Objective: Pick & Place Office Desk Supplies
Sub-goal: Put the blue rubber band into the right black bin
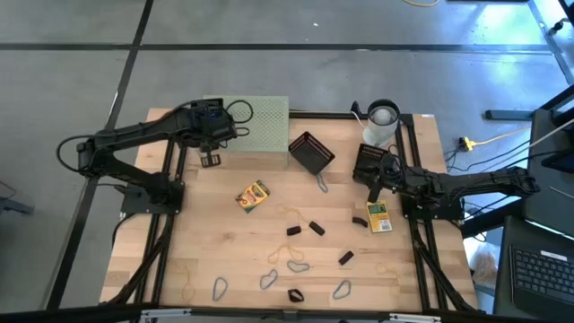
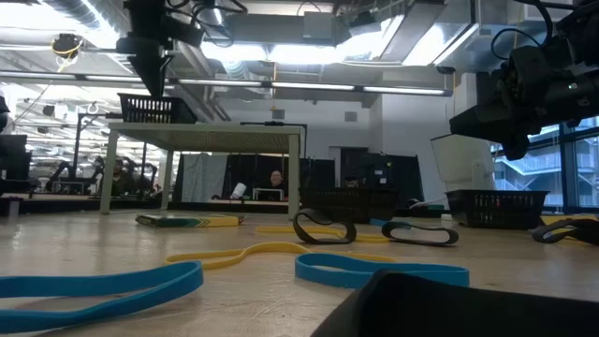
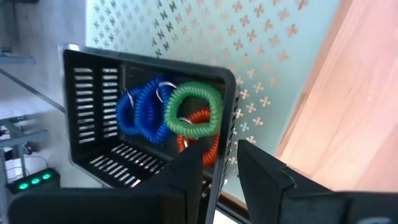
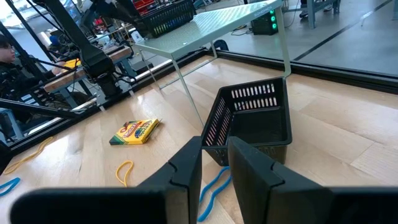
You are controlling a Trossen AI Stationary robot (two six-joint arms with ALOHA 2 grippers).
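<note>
Left gripper [image 3: 217,168]: being held over the far-left corner of the pale green stand [image 1: 258,121], right at the near wall of a black basket [image 3: 93,106]. Its jaws are standing a little apart on either side of that wall; whether the wall is being pinched cannot be told.

Basket on the stand: blue, green and red coil loops [image 3: 186,115] are lying inside it, apparently a sorting bin for loops set up on the stand's top.

Right gripper [image 4: 214,165]: being held low at the right side of the table [image 1: 224,233], beside a crayon box [image 1: 379,217]. Its jaws are nearly together with nothing seen between them, and a second black basket [image 4: 255,121] is lying ahead of it.

Supplies waiting: a second crayon box [image 1: 253,195] is lying mid-table; black clips [image 1: 317,228], blue rubber bands [image 1: 298,266] and tan rubber bands [image 1: 188,289] are scattered toward the near edge.

Third basket [image 1: 377,161]: sitting far right, near a white cup [image 1: 383,118].

Edges: the first basket is sitting close to the stand's edge, so it could likely be nudged off.

Open room: bare wood is being left between the mid-table crayon box and the near scatter, room enough for either arm to descend.
</note>
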